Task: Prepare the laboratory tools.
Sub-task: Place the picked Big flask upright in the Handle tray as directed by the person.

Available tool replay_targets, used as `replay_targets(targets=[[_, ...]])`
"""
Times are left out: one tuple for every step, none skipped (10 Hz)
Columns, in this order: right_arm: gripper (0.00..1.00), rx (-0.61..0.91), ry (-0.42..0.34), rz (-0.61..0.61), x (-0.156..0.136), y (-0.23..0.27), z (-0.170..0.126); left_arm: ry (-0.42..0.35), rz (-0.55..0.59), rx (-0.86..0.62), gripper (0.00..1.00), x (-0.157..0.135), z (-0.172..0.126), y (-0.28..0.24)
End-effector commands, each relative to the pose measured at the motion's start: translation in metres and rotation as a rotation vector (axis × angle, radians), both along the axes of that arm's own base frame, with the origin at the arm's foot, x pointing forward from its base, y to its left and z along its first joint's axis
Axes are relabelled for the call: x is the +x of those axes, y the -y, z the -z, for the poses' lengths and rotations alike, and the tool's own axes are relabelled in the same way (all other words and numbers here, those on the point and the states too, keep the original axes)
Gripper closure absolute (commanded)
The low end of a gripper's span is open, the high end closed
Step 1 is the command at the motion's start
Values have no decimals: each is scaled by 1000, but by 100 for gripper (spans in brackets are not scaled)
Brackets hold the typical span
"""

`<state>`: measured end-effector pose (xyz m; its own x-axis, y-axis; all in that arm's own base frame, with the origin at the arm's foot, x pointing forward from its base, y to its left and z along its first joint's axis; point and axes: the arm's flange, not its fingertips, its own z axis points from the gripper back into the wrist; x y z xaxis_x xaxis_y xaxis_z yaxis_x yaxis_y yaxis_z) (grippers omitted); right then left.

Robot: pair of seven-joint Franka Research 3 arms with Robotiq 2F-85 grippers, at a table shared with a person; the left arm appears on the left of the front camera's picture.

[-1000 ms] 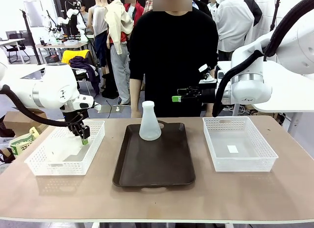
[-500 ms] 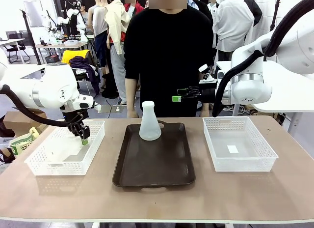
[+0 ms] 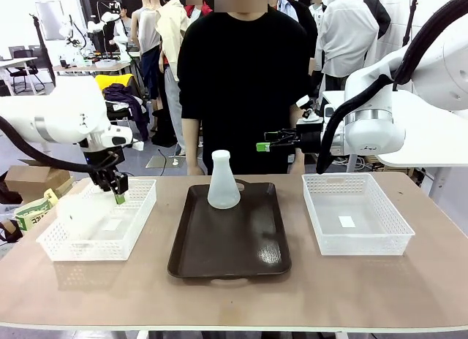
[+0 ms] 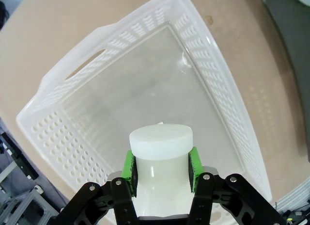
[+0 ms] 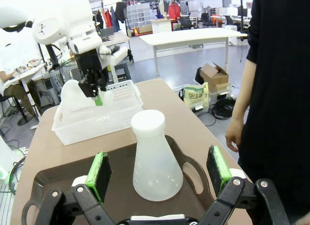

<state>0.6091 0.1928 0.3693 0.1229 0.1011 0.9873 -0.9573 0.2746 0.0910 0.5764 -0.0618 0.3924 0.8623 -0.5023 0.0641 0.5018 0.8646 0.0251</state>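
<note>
— How far along are they, would you say?

— About halfway, I'd guess. One flask [image 3: 223, 182] stands upright on the brown tray [image 3: 230, 258] in the middle of the counter [image 3: 234, 299], toward the tray's far end, near the person in black. That one looks done.

— And the other?

— The left jaws [image 3: 119, 198] have it. From the left wrist camera you see the green pads pinched on either side of the second flask [image 4: 160, 176], just under its flat round mouth, so the jaws are clamped on the neck. Its body hangs below and out to the side of the jaws, tilted, above the left basket [image 3: 139, 222].

— Lifted clear, or sitting in the basket?

— Looks lifted to me: the basket's floor shows well beyond the flask's mouth. I can't tell for sure whether the base touches the rim.

— What about the other arm?

— The right jaws [image 5: 160, 171] are spread wide and holding nothing. They hang up by the far edge of the counter, pointing across at the tray. In the right wrist view the standing flask sits between the two green pads, but farther out, apart from both.

— So what's left?

— Judging by the layout, the held flask has to travel from over the left basket to the tray and be set upright beside the first. The right basket [image 3: 395, 240] has only a small white slip in it, so nothing seems left to fetch there.
</note>
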Motion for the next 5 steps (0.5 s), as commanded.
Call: replay_targets(targets=[[0, -9, -13, -4, 2, -2, -1, 30, -20, -37, 100, -17, -21, -6], [0, -9, -13, -4, 2, -2, -1, 65, -11, -67, 100, -27, -38, -8], [0, -9, -13, -4, 2, -2, -1, 105, 7, -104, 100, -38, -54, -10], [0, -9, -13, -4, 2, -2, -1, 131, 34, -166, 100, -50, -69, -13], [0, -9, -13, -4, 2, -2, -1, 175, 79, -224, 100, -64, -85, -15]])
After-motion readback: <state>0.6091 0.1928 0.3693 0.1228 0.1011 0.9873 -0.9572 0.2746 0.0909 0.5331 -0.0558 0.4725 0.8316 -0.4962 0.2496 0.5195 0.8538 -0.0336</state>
